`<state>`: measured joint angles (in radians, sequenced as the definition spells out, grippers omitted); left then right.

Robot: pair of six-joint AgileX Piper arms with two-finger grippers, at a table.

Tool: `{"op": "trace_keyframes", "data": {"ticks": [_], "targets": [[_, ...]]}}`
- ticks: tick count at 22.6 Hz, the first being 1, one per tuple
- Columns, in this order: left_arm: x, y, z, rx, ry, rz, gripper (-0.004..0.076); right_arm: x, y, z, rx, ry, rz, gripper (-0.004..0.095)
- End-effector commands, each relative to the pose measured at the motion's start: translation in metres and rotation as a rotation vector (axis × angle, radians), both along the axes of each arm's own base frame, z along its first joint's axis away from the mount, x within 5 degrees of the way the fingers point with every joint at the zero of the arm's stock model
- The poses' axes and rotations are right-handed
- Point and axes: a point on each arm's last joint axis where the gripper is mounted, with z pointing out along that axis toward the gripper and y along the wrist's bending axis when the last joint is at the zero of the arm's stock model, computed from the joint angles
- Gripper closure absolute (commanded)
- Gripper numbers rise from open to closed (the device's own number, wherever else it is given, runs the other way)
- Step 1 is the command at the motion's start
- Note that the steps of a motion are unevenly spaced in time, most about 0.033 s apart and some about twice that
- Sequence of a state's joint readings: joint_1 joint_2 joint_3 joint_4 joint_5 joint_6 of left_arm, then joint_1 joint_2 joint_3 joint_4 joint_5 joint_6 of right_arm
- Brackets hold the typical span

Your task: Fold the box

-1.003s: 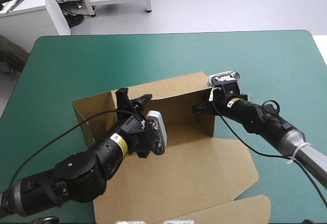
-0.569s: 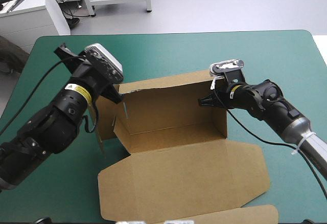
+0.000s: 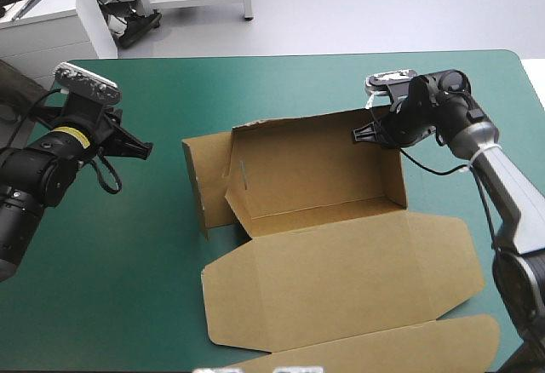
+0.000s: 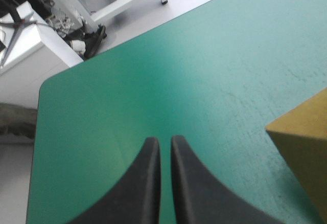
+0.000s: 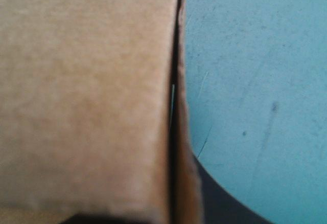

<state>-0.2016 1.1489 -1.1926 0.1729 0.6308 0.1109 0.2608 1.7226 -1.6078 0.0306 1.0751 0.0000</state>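
The brown box (image 3: 315,169) stands mid-table with its back and right walls raised and its left wall leaning outward. Its lid (image 3: 341,279) lies flat toward the near edge. My right gripper (image 3: 361,133) is at the box's far right corner, shut on the top of the wall there. In the right wrist view the board (image 5: 87,96) fills the space ahead, and one black finger (image 5: 230,206) shows beside its edge. My left gripper (image 3: 145,147) hangs well left of the box, shut on nothing. In its wrist view the fingers (image 4: 148,183) almost meet over bare cover, with a box corner (image 4: 306,142) off to one side.
Bare teal-green cover (image 3: 255,83) stretches along the far side and at the left. A further long flap of the box (image 3: 383,352) lies at the near edge. A white cabinet (image 3: 51,24) stands beyond the table's far left corner.
My left arm has drawn back from the box's left wall to the table's left side and its fingers have come together. The right gripper has carried the box's corner farther right.
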Motion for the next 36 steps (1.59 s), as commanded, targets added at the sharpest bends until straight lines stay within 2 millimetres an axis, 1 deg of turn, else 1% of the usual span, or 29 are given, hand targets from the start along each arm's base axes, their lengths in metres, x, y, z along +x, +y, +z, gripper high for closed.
{"op": "trace_keyframes", "data": {"ticks": [1, 2, 3, 4, 5, 6, 7, 8, 11, 13, 15, 16, 18, 21, 22, 24, 26, 27, 28, 29, 31, 33, 34, 35, 36], "targets": [[-0.004, 0.010, 0.006, -0.085, -0.064, 0.033, 0.0729, 0.018, -0.004, 0.014, 0.021, -0.050, 0.008, 0.0928], [-0.007, 0.014, -0.007, -0.089, -0.043, 0.046, 0.0729, 0.031, -0.001, 0.003, 0.012, -0.033, 0.013, 0.0928], [-0.008, 0.014, -0.013, -0.088, -0.033, 0.046, 0.0729, 0.037, 0.001, -0.001, 0.007, -0.030, 0.021, 0.0928], [-0.016, 0.014, -0.025, -0.107, -0.029, 0.043, 0.0729, 0.048, 0.003, -0.010, 0.004, -0.022, 0.024, 0.0928], [-0.020, 0.013, -0.031, -0.134, -0.027, 0.041, 0.0729, 0.053, 0.004, -0.015, 0.003, -0.018, 0.023, 0.0928], [-0.032, 0.013, -0.041, -0.178, -0.045, 0.039, 0.0729, 0.061, 0.006, -0.026, 0.000, -0.004, 0.023, 0.0928], [-0.037, 0.013, -0.045, -0.188, -0.056, 0.039, 0.0729, 0.065, 0.007, -0.032, -0.001, 0.008, 0.023, 0.0928], [-0.052, 0.014, -0.055, -0.211, -0.070, 0.039, 0.0729, 0.070, 0.008, -0.044, -0.007, 0.034, 0.023, 0.0928], [-0.089, 0.018, -0.072, -0.227, -0.093, 0.029, 0.0729, 0.078, 0.011, -0.066, -0.014, 0.067, 0.025, 0.0928], [-0.103, 0.019, -0.076, -0.251, -0.118, 0.027, 0.0729, 0.081, 0.011, -0.069, -0.013, 0.061, 0.024, 0.0928], [-0.122, 0.021, -0.081, -0.278, -0.148, 0.022, 0.0729, 0.082, 0.011, -0.072, -0.013, 0.061, 0.024, 0.0928], [-0.133, 0.022, -0.084, -0.280, -0.161, 0.018, 0.0729, 0.083, 0.011, -0.072, -0.015, 0.058, 0.024, 0.0928], [-0.147, 0.024, -0.092, -0.270, -0.173, 0.015, 0.0734, 0.083, 0.011, -0.072, -0.018, 0.054, 0.024, 0.0928], [-0.156, 0.026, -0.099, -0.238, -0.149, 0.015, 0.0734, 0.082, 0.011, -0.072, -0.021, 0.060, 0.025, 0.0912], [-0.158, 0.026, -0.101, -0.230, -0.128, 0.016, 0.0734, 0.082, 0.011, -0.073, -0.027, 0.063, 0.036, 0.0891], [-0.161, 0.026, -0.104, -0.227, -0.094, 0.016, 0.0734, 0.081, 0.011, -0.073, -0.040, 0.074, 0.068, 0.0829], [-0.163, 0.026, -0.107, -0.237, -0.080, 0.015, 0.0734, 0.080, 0.011, -0.073, -0.041, 0.080, 0.086, 0.0739], [-0.165, 0.026, -0.108, -0.238, -0.089, 0.014, 0.0734, 0.079, 0.013, -0.072, -0.030, 0.090, 0.096, 0.0644], [-0.166, 0.026, -0.110, -0.239, -0.095, 0.014, 0.0734, 0.079, 0.013, -0.070, -0.029, 0.089, 0.097, 0.0598], [-0.166, 0.026, -0.113, -0.242, -0.096, 0.014, 0.0734, 0.079, 0.013, -0.064, -0.030, 0.092, 0.099, 0.0525], [-0.167, 0.026, -0.116, -0.252, -0.089, 0.014, 0.0734, 0.079, 0.013, -0.052, -0.033, 0.087, 0.103, 0.0473], [-0.167, 0.026, -0.117, -0.251, -0.084, 0.014, 0.0734, 0.079, 0.012, -0.035, -0.035, 0.070, 0.106, 0.0453], [-0.167, 0.026, -0.118, -0.251, -0.084, 0.014, 0.0734, 0.079, 0.010, -0.018, -0.061, 0.049, 0.106, 0.0453], [-0.167, 0.026, -0.118, -0.251, -0.086, 0.014, 0.0734, 0.080, 0.009, -0.010, -0.065, 0.021, 0.095, 0.0453], [-0.167, 0.026, -0.118, -0.251, -0.086, 0.014, 0.0734, 0.078, 0.008, 0.005, -0.060, -0.023, 0.091, 0.0452]]}}
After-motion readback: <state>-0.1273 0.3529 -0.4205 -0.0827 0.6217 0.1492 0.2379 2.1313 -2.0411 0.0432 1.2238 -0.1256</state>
